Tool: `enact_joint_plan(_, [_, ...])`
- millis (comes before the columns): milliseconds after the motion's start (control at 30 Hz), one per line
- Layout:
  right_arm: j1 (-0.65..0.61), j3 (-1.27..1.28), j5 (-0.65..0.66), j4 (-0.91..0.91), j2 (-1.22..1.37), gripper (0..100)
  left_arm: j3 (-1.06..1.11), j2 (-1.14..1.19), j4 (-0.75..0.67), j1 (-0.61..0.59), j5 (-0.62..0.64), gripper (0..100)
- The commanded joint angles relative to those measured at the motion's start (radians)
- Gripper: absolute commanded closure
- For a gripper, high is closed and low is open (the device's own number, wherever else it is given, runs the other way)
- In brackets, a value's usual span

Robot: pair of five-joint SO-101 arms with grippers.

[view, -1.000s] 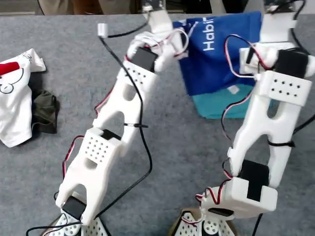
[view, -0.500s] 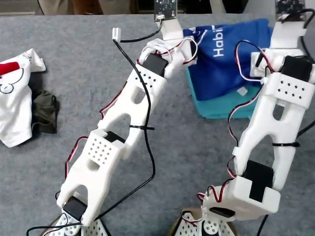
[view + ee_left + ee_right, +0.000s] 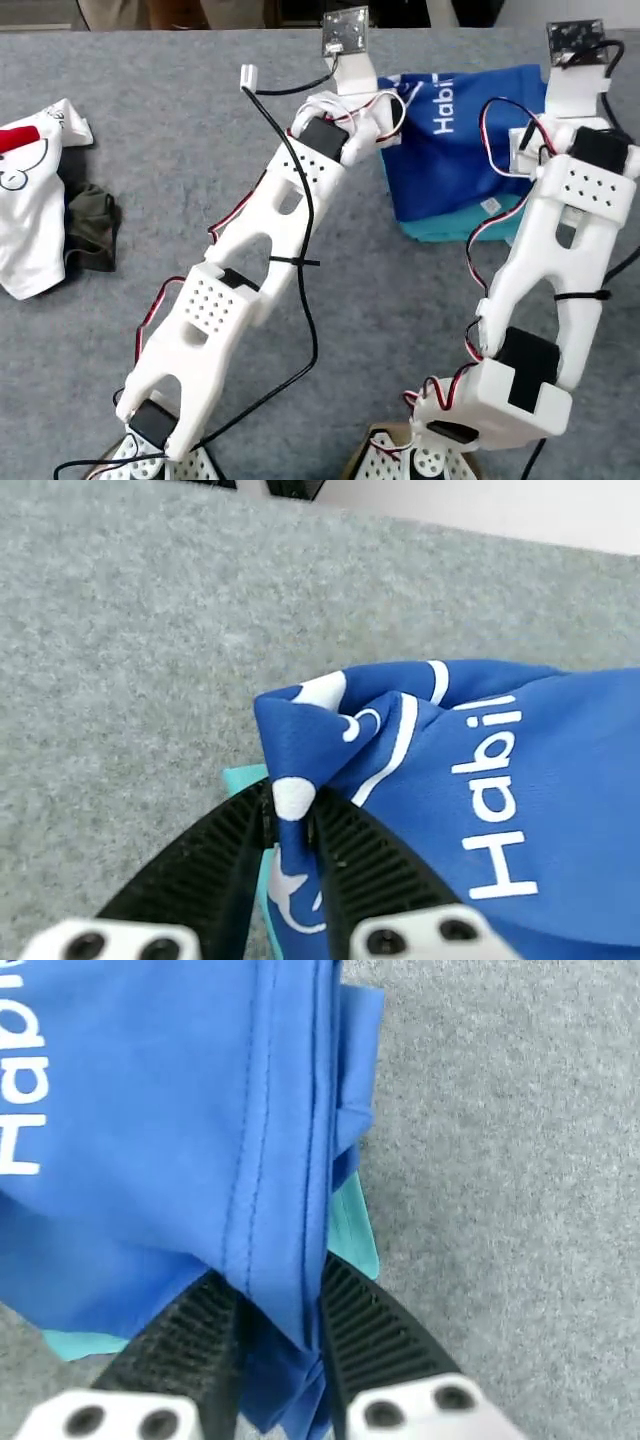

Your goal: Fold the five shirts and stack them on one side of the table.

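On the counter's (image 3: pixel 390 320) far right, the left gripper (image 3: pixel 290 810) pinched a bunched corner of the blue shirt (image 3: pixel 560 800). The right gripper (image 3: pixel 275 1280) clamped its opposite edge, over a teal shirt (image 3: pixel 350 1225).

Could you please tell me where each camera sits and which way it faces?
High view: fixed above the table, looking down; the left arm and right arm show, stretched to the blue shirt.
Left wrist view: on the left wrist, looking along the left gripper, shut on the blue shirt's corner.
Right wrist view: on the right wrist, looking along the right gripper, shut on the blue shirt's edge.
Shared: the blue shirt over a teal shirt.
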Motion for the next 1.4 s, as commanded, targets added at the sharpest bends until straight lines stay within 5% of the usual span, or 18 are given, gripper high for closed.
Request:
enact_joint_plan(0, [0.025, 0.039, 0.011, -0.071, -0.054, 99.6, -0.009, 0.016, -0.054, -0.003, 0.002, 98])
enact_joint_plan(167, [0.025, 0.085, 0.003, -0.106, -0.056, 96.2, -0.011, 0.039, -0.049, 0.005, 0.015, 92])
enact_joint_plan(367, [0.071, 0.084, -0.258, -0.092, -0.064, 67.1, -0.052, -0.013, 0.046, -0.005, 0.094, 84])
enact_joint_plan(467, [0.071, 0.084, -0.262, -0.095, -0.064, 62.3, -0.097, -0.021, 0.077, -0.005, 0.094, 84])
enact_joint_plan(733, [0.064, 0.084, -0.262, -0.089, -0.064, 65.5, -0.192, -0.028, 0.141, -0.029, 0.094, 88])
enact_joint_plan(933, [0.016, 0.018, -0.126, -0.032, -0.064, 99.8, -0.381, -0.028, 0.345, -0.117, 0.0, 95])
enact_joint_plan(1167, [-0.124, -0.07, -0.031, 0.123, -0.054, 97.7, -0.526, -0.073, 0.836, -0.204, -0.414, 98])
enact_joint_plan(1367, [-0.211, -0.064, -0.023, 0.117, -0.05, 97.4, -0.411, -0.265, 0.842, -0.451, -0.44, 98])
